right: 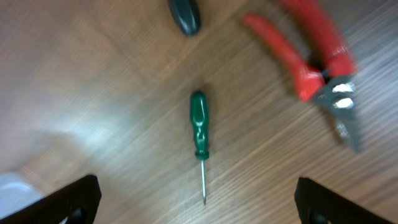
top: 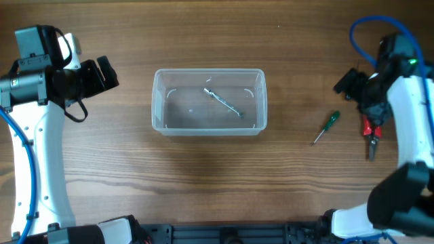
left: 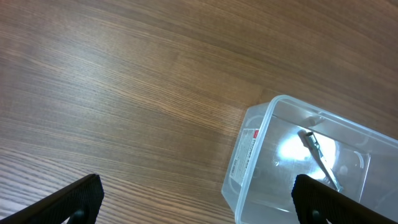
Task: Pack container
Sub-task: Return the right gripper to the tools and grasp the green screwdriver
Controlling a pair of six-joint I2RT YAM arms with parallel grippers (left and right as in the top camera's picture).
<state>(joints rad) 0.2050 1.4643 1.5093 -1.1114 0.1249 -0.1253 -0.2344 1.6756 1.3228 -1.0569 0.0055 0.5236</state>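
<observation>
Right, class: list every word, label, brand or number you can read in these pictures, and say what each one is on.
One sticker on the container end wall: white with a red mark, print too small and blurred to read.
The green screwdriver and red-handled pliers: no text visible.
Nothing else is readable.

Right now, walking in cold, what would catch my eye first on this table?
The clear container sits mid-table, with a slim metal tool lying diagonally inside it. To its right, out on the wood, lie a green-handled screwdriver and red-handled pliers.
</observation>
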